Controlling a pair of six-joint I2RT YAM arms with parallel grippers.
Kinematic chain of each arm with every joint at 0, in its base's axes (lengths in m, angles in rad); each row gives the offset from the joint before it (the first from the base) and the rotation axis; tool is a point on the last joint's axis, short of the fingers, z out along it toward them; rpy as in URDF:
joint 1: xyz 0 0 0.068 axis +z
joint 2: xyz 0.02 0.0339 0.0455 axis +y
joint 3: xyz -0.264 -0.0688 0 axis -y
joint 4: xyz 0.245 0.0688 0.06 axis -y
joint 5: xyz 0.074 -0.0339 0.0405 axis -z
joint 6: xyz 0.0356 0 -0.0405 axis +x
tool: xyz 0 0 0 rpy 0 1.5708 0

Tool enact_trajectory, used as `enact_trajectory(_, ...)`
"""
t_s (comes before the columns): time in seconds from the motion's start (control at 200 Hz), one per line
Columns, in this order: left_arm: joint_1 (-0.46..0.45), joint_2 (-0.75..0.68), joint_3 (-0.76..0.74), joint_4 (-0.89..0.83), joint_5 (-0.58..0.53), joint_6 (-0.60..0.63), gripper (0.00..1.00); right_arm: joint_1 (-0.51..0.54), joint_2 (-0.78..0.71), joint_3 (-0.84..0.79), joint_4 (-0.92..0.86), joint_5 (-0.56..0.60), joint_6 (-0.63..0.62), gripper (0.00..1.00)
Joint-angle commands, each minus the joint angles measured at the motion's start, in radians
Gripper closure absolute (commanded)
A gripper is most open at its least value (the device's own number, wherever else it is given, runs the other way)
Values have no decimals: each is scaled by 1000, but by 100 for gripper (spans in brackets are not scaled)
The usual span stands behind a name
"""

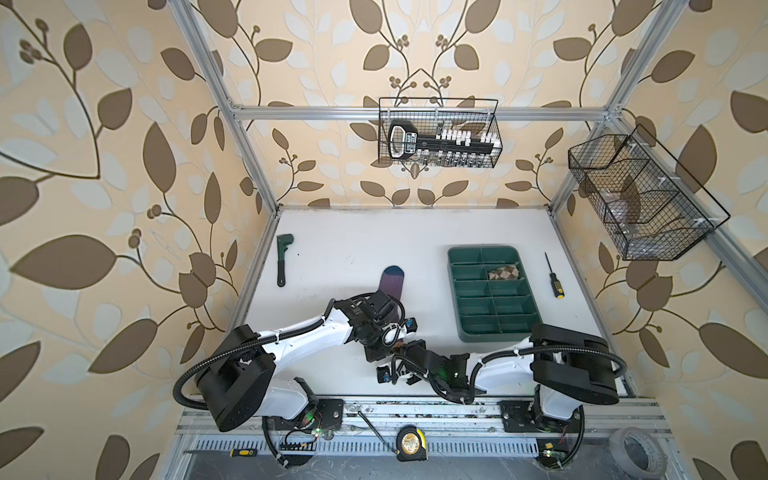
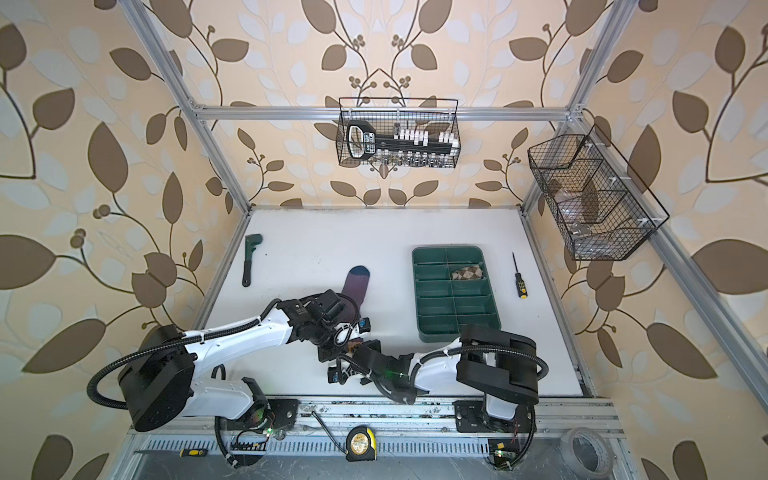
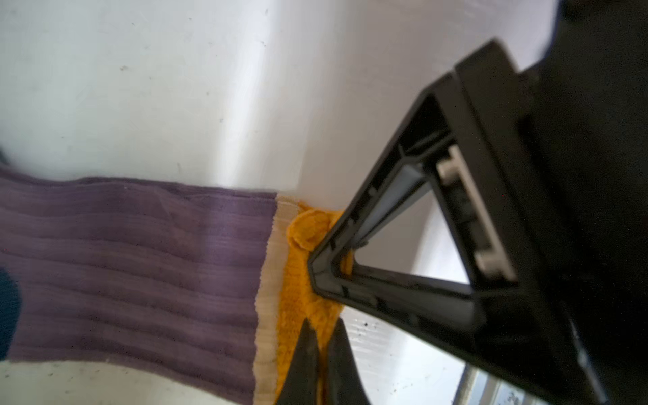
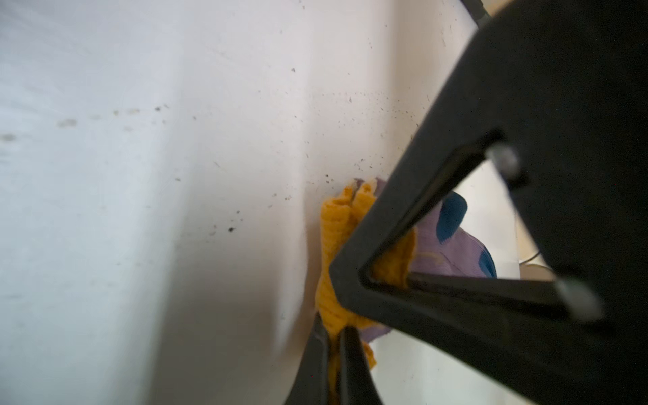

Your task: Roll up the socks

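Observation:
The purple ribbed sock (image 1: 392,282) (image 2: 358,284) lies flat on the white table, navy toe pointing away and mustard cuff (image 3: 298,294) towards the arms. My left gripper (image 3: 322,328) (image 1: 380,352) is shut on one part of the cuff. My right gripper (image 4: 333,331) (image 1: 405,349) is shut on the cuff (image 4: 336,224) right beside it. Each wrist view shows the other gripper's black triangular finger pressing the cuff. In both top views the arms hide the sock's near half. The tan argyle sock (image 1: 503,273) (image 2: 468,273) sits bundled in a compartment of the green tray (image 1: 494,328).
A green wrench (image 1: 284,257) lies at the far left and a black-and-yellow screwdriver (image 1: 553,276) right of the tray. Wire baskets (image 1: 440,133) (image 1: 640,195) hang on the back and right walls. A tape measure (image 1: 411,444), tape roll (image 1: 638,451) and another screwdriver (image 1: 237,453) lie on the front rail.

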Motion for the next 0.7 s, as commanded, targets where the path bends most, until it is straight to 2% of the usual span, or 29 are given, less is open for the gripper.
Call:
enact_trajectory(0.0, 11, -104, 8, 83, -150, -51, 68, -8, -47, 56, -261, -133, 68, 100)
enact_trajectory(0.115, 11, -179, 24, 124, -396, -86, 58, -35, -70, 107, -434, -243, 112, 100)
enact_trajectory(0.275, 12, -294, 66, 79, -594, -76, 56, -81, -79, 157, -559, -362, 138, 100)
enact_trajectory(0.365, 11, -362, 113, -6, -652, -61, 58, -117, -73, 193, -608, -431, 149, 100)
enact_trajectory(0.425, 11, -423, 149, -75, -625, -36, 58, -141, -66, 220, -632, -475, 161, 99)
enact_trajectory(0.475, 11, -474, 187, -144, -554, -11, 58, -165, -52, 252, -685, -547, 141, 99)
enact_trajectory(0.605, 9, -578, 273, -344, -251, 149, 57, -236, 21, 367, -827, -714, 113, 100)
enact_trajectory(0.695, 3, -607, 295, -408, -187, 215, 58, -289, 113, 477, -956, -823, 112, 100)
